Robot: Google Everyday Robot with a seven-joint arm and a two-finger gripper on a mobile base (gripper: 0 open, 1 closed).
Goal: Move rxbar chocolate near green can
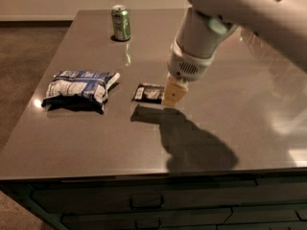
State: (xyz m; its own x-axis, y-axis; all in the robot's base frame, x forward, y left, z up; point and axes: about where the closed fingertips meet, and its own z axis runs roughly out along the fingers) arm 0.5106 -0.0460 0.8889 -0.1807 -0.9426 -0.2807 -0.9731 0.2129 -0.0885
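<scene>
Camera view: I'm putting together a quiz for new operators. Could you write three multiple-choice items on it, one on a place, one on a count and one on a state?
1. Where is the green can on the table?
A) at the front edge
B) touching the bar
C) at the far end, beyond the chip bag

2. How many loose items are there?
A) three
B) two
C) five

3. What state is the rxbar chocolate in?
A) lying beside the can
B) held at one end by the gripper, raised off the table
C) tucked under the bag

Answers:
1 C: the can stands upright far behind the bag.
2 A: there is a can, a bag and a bar.
3 B: the fingers close on the bar's end, and its shadow falls apart from it on the table.
</scene>
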